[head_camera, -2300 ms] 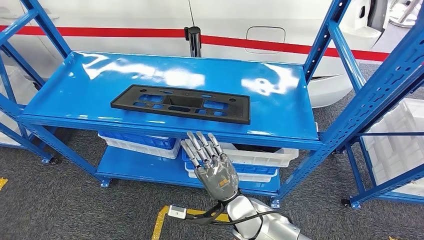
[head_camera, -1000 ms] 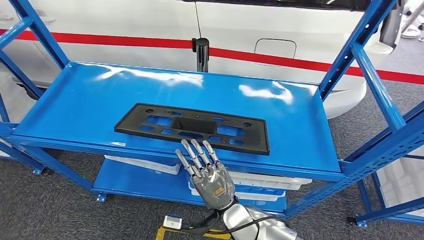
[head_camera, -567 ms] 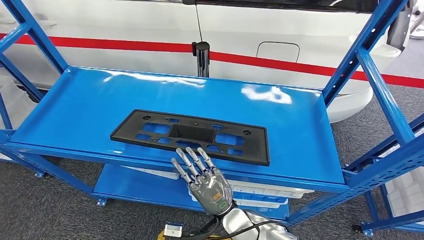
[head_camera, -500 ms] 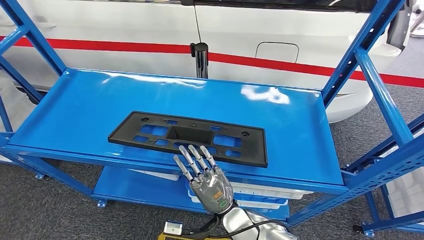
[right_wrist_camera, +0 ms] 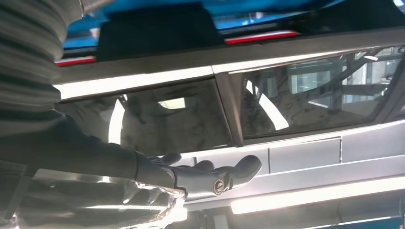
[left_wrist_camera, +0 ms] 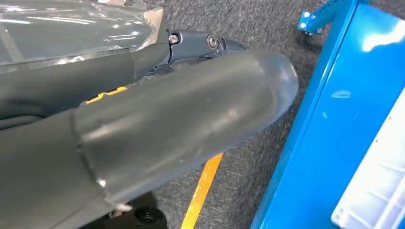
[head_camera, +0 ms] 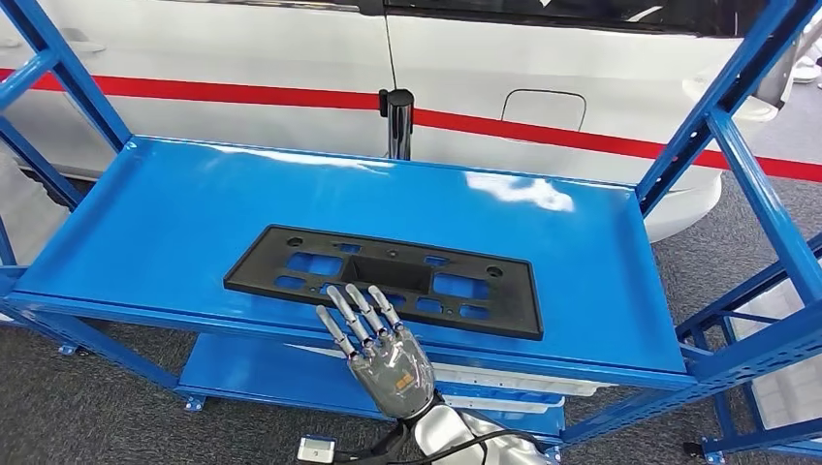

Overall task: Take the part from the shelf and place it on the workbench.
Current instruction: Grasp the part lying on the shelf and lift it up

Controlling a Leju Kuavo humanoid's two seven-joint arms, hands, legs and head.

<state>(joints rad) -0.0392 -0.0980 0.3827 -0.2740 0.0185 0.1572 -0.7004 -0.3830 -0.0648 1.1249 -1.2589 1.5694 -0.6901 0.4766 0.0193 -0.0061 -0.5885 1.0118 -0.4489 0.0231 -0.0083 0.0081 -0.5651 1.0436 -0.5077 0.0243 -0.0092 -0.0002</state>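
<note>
The part (head_camera: 388, 276) is a flat black plastic plate with several cut-outs. It lies on the top deck of the blue shelf (head_camera: 174, 213), near the front edge. My right hand (head_camera: 378, 349) reaches up from below, back of the hand toward me, fingers straight and spread. Its fingertips (head_camera: 351, 295) overlap the part's near edge and hold nothing. The right wrist view has the thumb (right_wrist_camera: 215, 179) extended, with the white car beyond it. My left hand (left_wrist_camera: 191, 119) hangs low beside the shelf's bottom deck (left_wrist_camera: 329, 133), holding nothing.
A white car with a red barrier belt in front of it stands right behind the shelf, and a black post (head_camera: 397, 121) rises at the back edge. Blue uprights (head_camera: 766, 194) frame both ends. White bins (head_camera: 504, 387) sit on the lower deck. A yellow line (left_wrist_camera: 203, 186) marks the floor.
The camera has come closer to the shelf. My right hand has moved forward and a little left, from below the shelf's front edge to the part's near edge.
</note>
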